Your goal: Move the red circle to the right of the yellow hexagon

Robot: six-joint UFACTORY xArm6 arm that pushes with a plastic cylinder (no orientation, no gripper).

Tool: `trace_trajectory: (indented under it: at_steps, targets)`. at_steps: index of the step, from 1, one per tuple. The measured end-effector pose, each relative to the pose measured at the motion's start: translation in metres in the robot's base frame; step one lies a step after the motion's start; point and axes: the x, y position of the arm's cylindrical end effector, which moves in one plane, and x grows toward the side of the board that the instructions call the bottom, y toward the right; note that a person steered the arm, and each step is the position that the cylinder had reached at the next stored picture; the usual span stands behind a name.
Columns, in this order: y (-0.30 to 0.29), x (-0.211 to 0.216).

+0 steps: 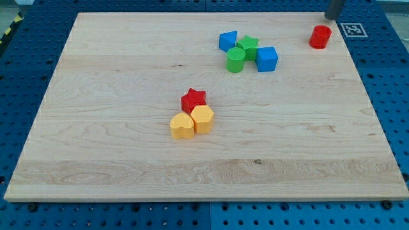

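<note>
The red circle [321, 36] stands near the top right corner of the wooden tabletop [115, 96], alone, well apart from the other blocks. Just above it and slightly to the view's right, a dark grey rod comes down from the top edge; only a short piece shows, and its lower end, my tip [333, 18], is close to the red circle but seems not to touch it. The arm carries no end effector that opens or closes, so there is nothing to say about gripping; it is only the plain rod.

The yellow hexagon [202, 119] lies near the middle of the tabletop, a little to the view's left. It touches a yellow heart [182, 126] on its left, and a red star [193, 99] sits just above the two, touching them.

Further up, left of the red circle, four blocks sit packed together: a blue block [228, 41] whose shape I cannot tell well, a green star [248, 46], a green circle [235, 60] and a blue cube [266, 59].

Around the tabletop there is a blue perforated base [25, 70].
</note>
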Motion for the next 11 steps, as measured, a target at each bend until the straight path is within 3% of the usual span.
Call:
trace_trajectory:
  at_steps: [1,2,8,11]
  targets:
    - [-0.049,0.013]
    - [-0.050,0.022]
    - [-0.013,0.056]
    - [-0.007,0.122]
